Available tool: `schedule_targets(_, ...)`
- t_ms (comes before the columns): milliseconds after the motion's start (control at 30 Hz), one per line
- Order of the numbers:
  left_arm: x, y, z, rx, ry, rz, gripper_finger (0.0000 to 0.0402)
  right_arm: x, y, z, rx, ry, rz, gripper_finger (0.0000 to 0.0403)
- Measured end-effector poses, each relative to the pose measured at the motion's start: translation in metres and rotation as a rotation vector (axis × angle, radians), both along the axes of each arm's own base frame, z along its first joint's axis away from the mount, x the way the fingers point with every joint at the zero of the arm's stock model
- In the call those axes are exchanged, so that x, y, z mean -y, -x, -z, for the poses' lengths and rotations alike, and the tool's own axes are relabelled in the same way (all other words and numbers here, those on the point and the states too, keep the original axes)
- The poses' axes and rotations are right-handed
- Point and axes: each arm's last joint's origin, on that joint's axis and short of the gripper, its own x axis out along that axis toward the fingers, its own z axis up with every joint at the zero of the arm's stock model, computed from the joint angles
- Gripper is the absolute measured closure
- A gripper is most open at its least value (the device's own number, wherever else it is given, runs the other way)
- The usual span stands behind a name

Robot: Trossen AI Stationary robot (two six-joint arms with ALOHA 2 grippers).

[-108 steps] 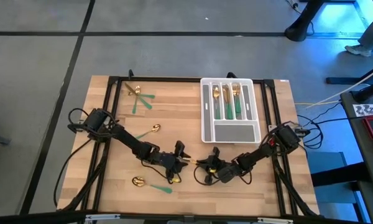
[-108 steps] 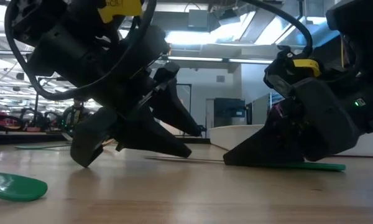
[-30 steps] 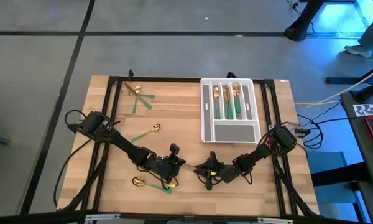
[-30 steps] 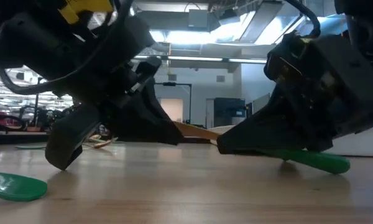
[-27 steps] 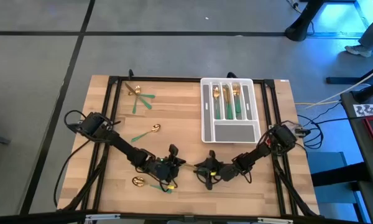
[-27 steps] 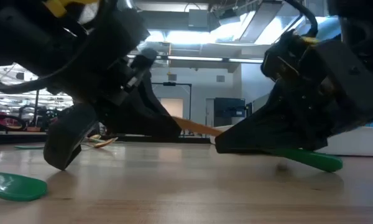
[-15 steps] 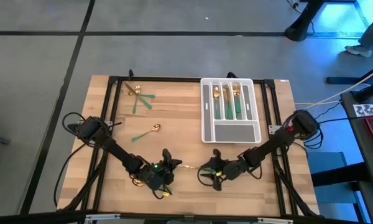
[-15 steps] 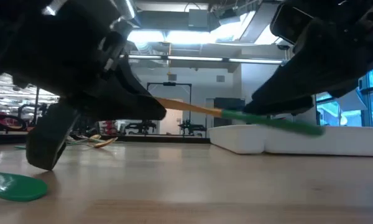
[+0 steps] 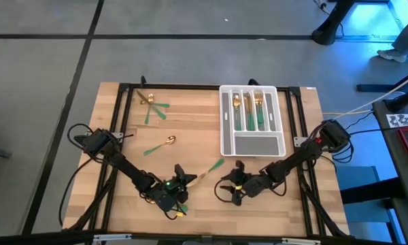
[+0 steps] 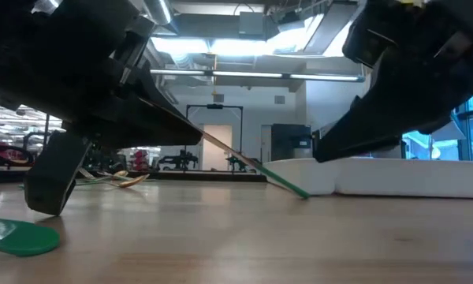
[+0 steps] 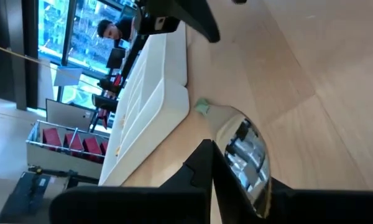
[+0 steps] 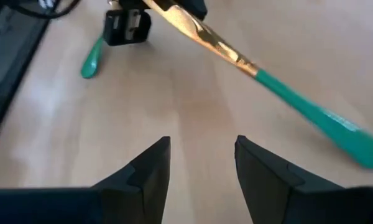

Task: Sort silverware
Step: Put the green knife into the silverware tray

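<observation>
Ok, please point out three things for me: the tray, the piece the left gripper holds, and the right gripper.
tray (image 9: 225, 122), high view, on its left wall.
held piece (image 12: 317, 116), right wrist view, on its green handle.
right gripper (image 12: 202, 163), right wrist view, midway between its open fingertips.

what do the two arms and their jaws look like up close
Both arms are black and jointed, trailing looped black cables. The left gripper shows a small green light and a yellow spot near its wrist. The right gripper ends in two dark, wedge-shaped fingers.

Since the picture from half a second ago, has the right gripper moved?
No. In the high view the right gripper sits at the same spot below the tray; only its fingers let go of the utensil.
</observation>
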Motion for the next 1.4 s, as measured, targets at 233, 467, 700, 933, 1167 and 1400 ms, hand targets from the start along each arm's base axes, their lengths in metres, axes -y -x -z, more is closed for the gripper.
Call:
schedule_targets(233, 0.003, 0.000, -0.002, 0.020, 0.015, 0.012, 0.0401, -0.002, -0.010, -0.012, 0.036, 0.330, -0.118, 0.0226)
schedule_targets(467, 0.007, 0.002, -0.002, 0.029, 0.032, 0.027, 0.0401, 0.024, -0.026, -0.010, -0.068, 0.408, -0.166, 0.0226)
schedule_targets(700, 0.009, 0.003, -0.002, 0.053, 0.097, 0.026, 0.0401, 0.038, -0.045, 0.006, -0.139, 0.346, -0.345, 0.0226)
schedule_targets(933, 0.012, 0.003, 0.000, 0.076, 0.314, 0.048, 0.0401, 0.034, -0.063, 0.025, -0.139, 0.337, -0.367, 0.0226)
schedule_targets(1167, 0.012, 0.003, 0.000, 0.083, 0.349, 0.045, 0.0401, 0.036, -0.068, 0.045, -0.149, 0.254, -0.338, 0.0257)
schedule_targets(1400, 0.012, 0.002, 0.000, 0.086, 0.350, 0.044, 0.0382, 0.038, -0.070, 0.063, -0.198, 0.084, -0.291, 0.0355)
